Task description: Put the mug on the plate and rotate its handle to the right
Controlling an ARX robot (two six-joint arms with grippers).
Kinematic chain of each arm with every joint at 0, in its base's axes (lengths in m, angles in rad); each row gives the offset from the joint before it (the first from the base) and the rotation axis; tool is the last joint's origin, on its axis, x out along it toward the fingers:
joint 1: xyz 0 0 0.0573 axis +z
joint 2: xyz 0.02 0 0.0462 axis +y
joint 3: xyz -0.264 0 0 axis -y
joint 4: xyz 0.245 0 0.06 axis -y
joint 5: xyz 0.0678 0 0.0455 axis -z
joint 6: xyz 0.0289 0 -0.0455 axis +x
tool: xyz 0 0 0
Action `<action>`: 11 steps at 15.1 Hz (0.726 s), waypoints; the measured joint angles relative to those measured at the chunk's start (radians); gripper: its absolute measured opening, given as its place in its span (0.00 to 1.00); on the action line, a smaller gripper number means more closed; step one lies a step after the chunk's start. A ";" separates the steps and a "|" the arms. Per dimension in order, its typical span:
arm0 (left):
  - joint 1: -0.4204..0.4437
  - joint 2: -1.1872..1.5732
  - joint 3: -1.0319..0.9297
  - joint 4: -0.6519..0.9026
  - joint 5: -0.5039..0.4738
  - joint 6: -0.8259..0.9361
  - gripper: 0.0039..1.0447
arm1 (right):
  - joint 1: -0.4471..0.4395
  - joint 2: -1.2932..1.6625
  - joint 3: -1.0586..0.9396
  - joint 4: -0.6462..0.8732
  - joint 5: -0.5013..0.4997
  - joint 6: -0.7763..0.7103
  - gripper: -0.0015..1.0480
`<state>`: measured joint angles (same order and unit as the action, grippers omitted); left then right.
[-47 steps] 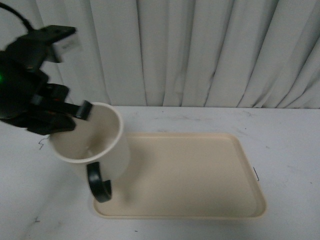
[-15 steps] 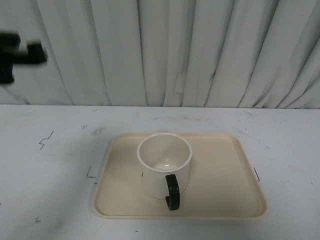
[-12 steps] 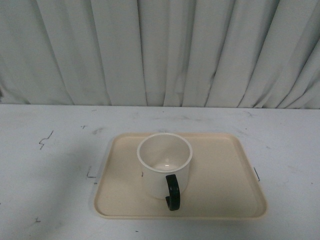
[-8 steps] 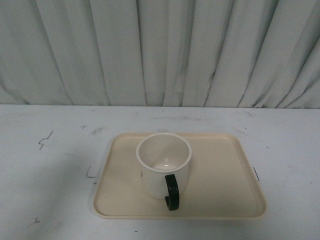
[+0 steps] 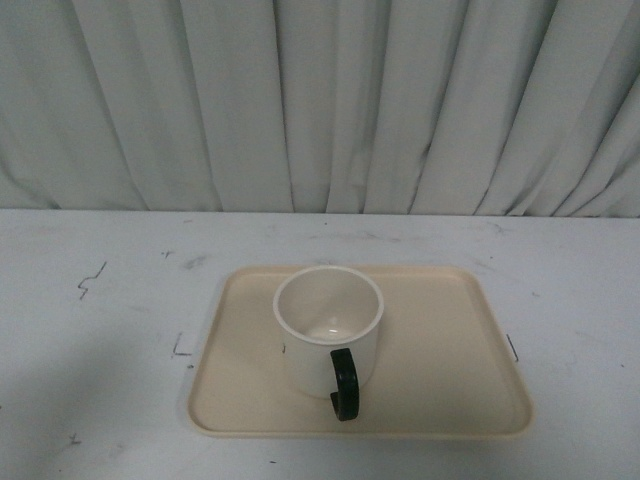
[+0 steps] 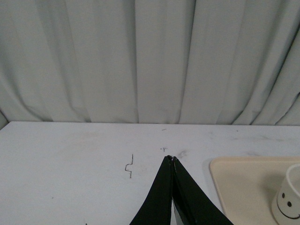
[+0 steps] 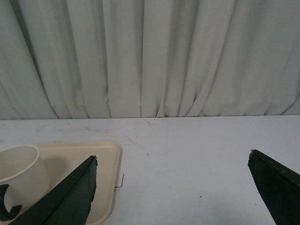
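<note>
Left gripper [image 6: 171, 160]: the two black fingers [image 6: 164, 187] are pressed together, tips meeting, with nothing between them. They hang above the bare white table [image 6: 70, 154] and are well apart from the plate [image 6: 234, 183].

Right gripper [image 7: 172, 156]: the fingers [image 7: 70, 192] are spread wide and hold nothing. One finger lies in front of the plate [image 7: 101, 154] in the right wrist view. It does not touch the plate.

Mug [image 5: 328, 330]: it stands upright on the plate [image 5: 450, 350], left of the plate's middle. The handle [image 5: 345, 383] is on the mug's near side, facing the front camera rather than the right.

View differences:
- The front view shows the whole plate, the open mouth of the mug and the curtain [image 5: 320, 100] behind the table [image 5: 100, 330]. It shows neither arm.
- The left wrist view alone shows the black smiley face [image 6: 287, 202] on the mug [image 6: 288, 197], at the picture's edge.
- The right wrist view shows the mug [image 7: 18, 171] from the other side, with part of the handle [image 7: 7, 206].
</note>
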<state>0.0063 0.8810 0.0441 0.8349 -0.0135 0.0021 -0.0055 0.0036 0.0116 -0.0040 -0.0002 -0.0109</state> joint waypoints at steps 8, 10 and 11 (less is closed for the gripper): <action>-0.006 -0.509 -0.035 -0.463 0.013 0.001 0.01 | 0.000 0.000 0.000 0.000 0.000 0.000 0.94; -0.006 -0.589 -0.035 -0.541 0.013 0.000 0.01 | 0.000 0.000 0.000 0.000 0.000 0.000 0.94; -0.006 -0.613 -0.035 -0.565 0.013 0.000 0.01 | 0.000 0.000 0.000 0.000 0.000 0.000 0.94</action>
<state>-0.0002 0.2680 0.0086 0.2695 -0.0006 0.0025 -0.0055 0.0036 0.0116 -0.0040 -0.0002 -0.0109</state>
